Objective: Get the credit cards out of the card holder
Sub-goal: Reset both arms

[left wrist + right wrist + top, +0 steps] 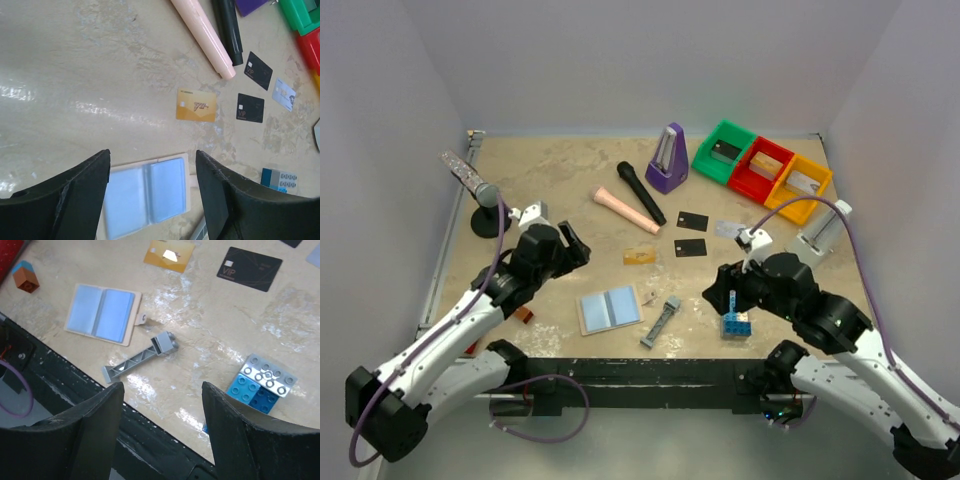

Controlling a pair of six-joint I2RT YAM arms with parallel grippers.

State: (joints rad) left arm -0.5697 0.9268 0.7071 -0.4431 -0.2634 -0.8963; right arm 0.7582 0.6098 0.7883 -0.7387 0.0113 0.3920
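L & R jaws apart; grey bar [660,322] nr card holder [610,309], credit cards [690,247] beyond.

My left pincer [572,245] and right pincer [718,290] both carry broad matte-black fingers [70,200] with curved inner faces and pale scuffed edges. Just behind each pincer I see a small white camera block [531,213], then black joint housings and white arm shells [440,345]. A purple cable [857,250] trails back from each wrist. The right one arcs high behind its pincer.
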